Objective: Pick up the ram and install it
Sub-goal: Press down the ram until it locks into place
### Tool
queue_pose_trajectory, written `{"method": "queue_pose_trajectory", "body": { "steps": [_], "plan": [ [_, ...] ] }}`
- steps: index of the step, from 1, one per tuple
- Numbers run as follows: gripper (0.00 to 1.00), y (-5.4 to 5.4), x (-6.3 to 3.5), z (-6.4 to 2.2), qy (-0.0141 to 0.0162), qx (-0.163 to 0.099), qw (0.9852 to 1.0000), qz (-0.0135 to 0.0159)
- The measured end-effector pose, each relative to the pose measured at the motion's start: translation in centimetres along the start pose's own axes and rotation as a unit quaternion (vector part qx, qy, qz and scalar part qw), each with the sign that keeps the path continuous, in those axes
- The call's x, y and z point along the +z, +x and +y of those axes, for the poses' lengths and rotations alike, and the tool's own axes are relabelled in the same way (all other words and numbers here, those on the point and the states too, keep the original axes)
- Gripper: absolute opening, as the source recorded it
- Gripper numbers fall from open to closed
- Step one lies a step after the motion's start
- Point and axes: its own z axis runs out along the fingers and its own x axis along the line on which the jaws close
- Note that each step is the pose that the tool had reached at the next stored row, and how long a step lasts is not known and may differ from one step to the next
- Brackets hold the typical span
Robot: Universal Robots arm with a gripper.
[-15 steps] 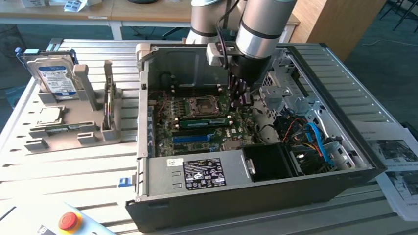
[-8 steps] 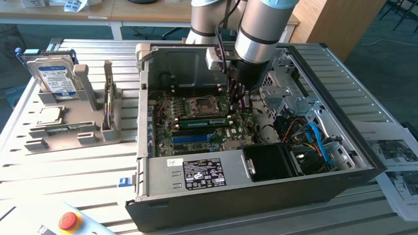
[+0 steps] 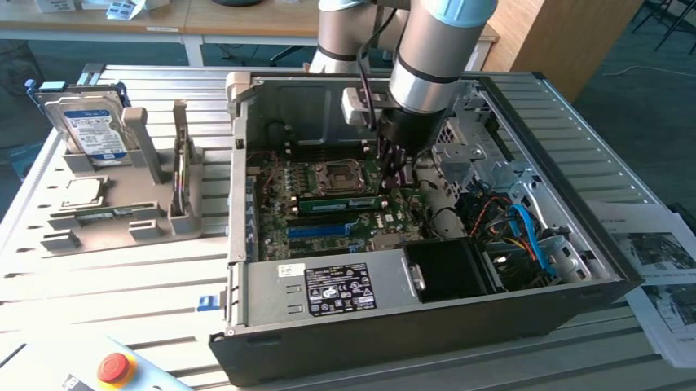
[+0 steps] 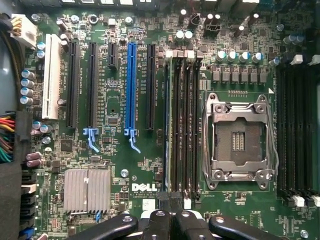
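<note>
My tool: my tool (image 3: pixel 394 167) hangs low inside the open computer case, above the motherboard, with its fingers (image 4: pixel 172 222) pressed together and nothing between them.
Tool and slots: in the wrist view my closed fingertips sit at the end of the bank of black memory slots (image 4: pixel 182 125) next to the CPU socket.
The ram: the ram (image 3: pixel 338 204) is a long green stick lying seated across the motherboard, just beside the CPU socket in the exterior view, close under my tool.
Ram from the wrist: here the ram (image 4: pixel 167 130) shows only as a thin edge standing in the slot bank, on the side nearest the black expansion slots; I cannot tell whether its latches are closed.
CPU socket: the CPU socket (image 4: pixel 239 141) is open in its silver frame, with no chip in it.
Motherboard: the motherboard (image 4: pixel 115 150) is green, with a blue expansion slot (image 4: pixel 131 85), a white slot (image 4: pixel 51 75) and a finned silver heatsink (image 4: pixel 87 190).
Case: the computer case (image 3: pixel 435 326) lies on its side on the bench (image 3: pixel 120 277), its grey power supply (image 3: pixel 337 289) nearest the camera, and blue cables (image 3: pixel 533 236) towards the exterior view's right.
Holder: a grey holder (image 3: pixel 130 220) stands on the bench at the exterior view's left, well apart from my tool.
Hard drive: a hard drive (image 3: pixel 93 122) with a blue-white label stands upright in that holder.
CPU chip: a square silver CPU chip (image 3: pixel 85 191) lies flat in the holder, in front of the hard drive.
Red button: a red button (image 3: pixel 116 368) sits at the bench's near edge.
</note>
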Motion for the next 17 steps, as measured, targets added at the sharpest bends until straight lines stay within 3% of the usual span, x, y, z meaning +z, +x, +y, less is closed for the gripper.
{"method": "queue_pose_trajectory", "body": {
  "steps": [17],
  "plan": [
    [0.1, 0.01, 0.41, -0.02, 0.0, 0.0, 1.0, 0.0001]
  ]
}}
